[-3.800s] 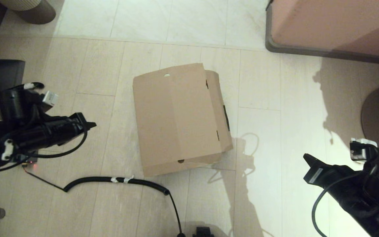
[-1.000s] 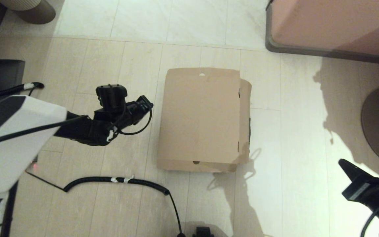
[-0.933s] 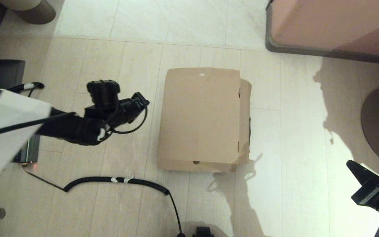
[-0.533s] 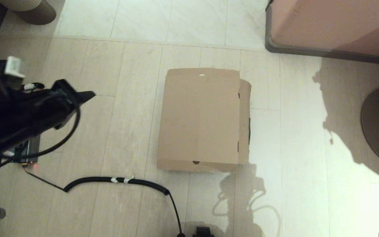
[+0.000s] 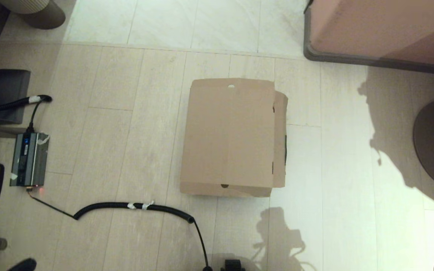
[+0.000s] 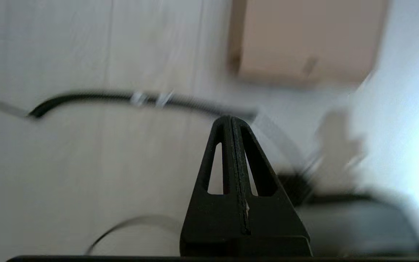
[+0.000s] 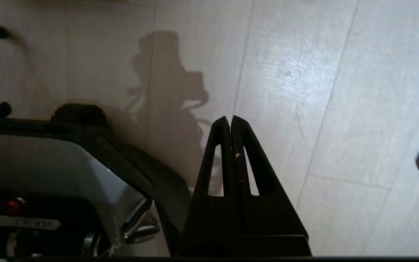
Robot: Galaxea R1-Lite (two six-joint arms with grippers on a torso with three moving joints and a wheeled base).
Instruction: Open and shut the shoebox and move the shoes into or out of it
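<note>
Lying closed on the floor (image 5: 134,143), the shoebox (image 5: 230,133) sat alone; left gripper (image 6: 232,122) and right gripper (image 7: 230,122) hung apart, fingers pressed together, empty.

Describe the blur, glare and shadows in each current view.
Head view: sharp; arm shadow on the floor near the shoebox. Left wrist view: motion-blurred, pale glare along one side, left gripper crisp. Right wrist view: sharp; a shadow lies beyond the right gripper.

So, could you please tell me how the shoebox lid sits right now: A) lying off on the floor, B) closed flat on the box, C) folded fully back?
B: the lid lies flat over the shoebox, so nothing inside shows.
</note>
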